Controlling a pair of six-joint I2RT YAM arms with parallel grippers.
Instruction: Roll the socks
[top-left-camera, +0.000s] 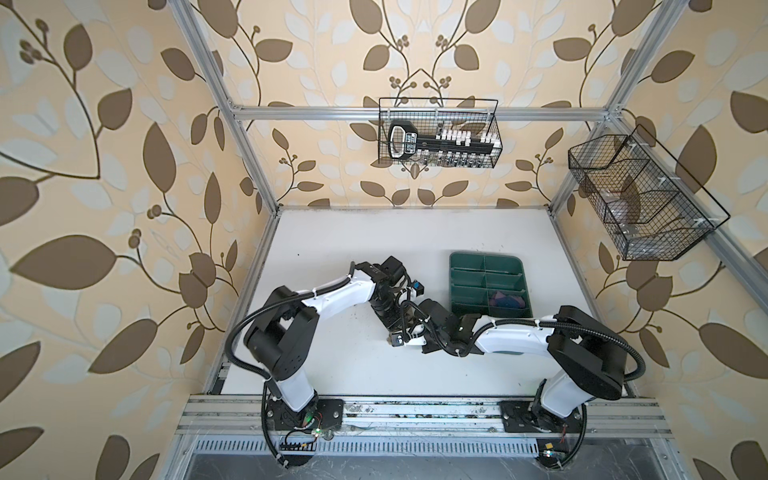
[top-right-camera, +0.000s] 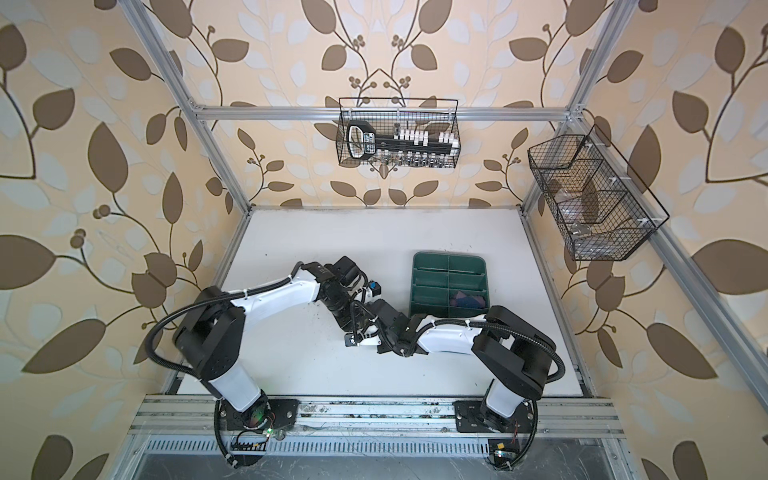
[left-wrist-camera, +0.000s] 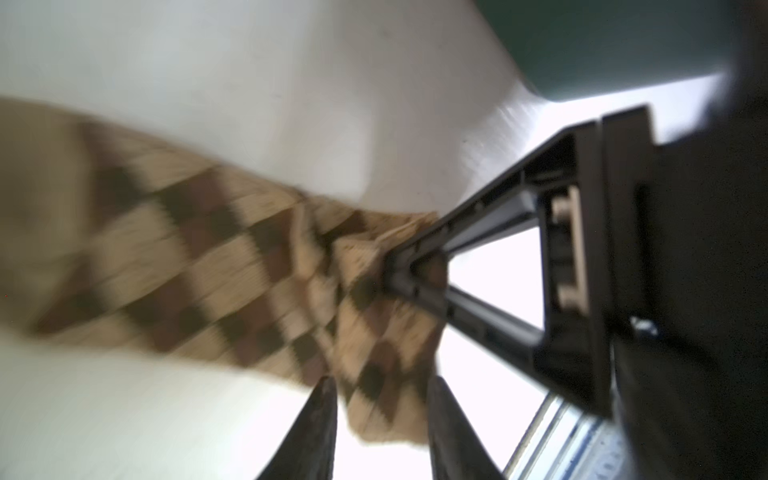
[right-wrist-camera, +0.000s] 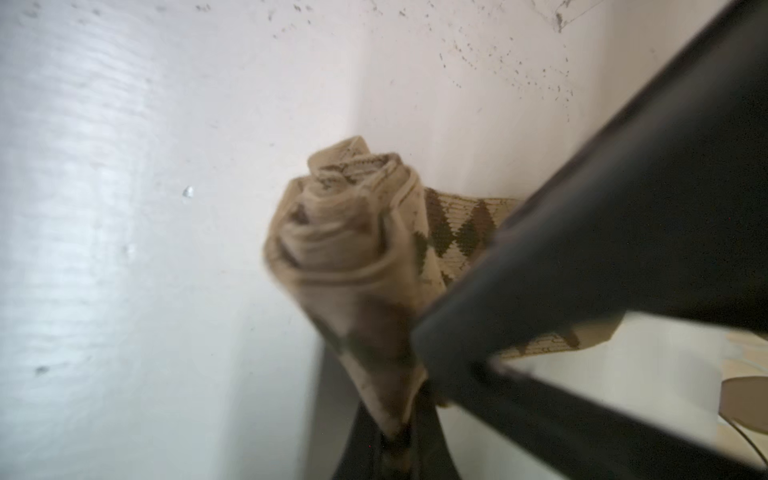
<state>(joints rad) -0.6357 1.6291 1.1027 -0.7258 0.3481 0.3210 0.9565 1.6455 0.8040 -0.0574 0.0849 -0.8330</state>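
Hold tan sock (right-wrist-camera: 345, 257) roll firm in right tool (right-wrist-camera: 399, 440), clamped shut on it. W/ left tool (left-wrist-camera: 382, 382) jaws apart round the tail, re-pinch near roll & wind w/o slack.

Only lettering anywhere: a small white label (top-left-camera: 410, 146) (top-right-camera: 367, 146) on the black handle end of the tool rack (top-left-camera: 451, 145) in the wire basket (top-left-camera: 436, 99) on the back wall, seen in both top views. Print is too small and blurry to read, so no word, brand or no. can be made out. Nothing legible elsewhere, incl. both wrist views.
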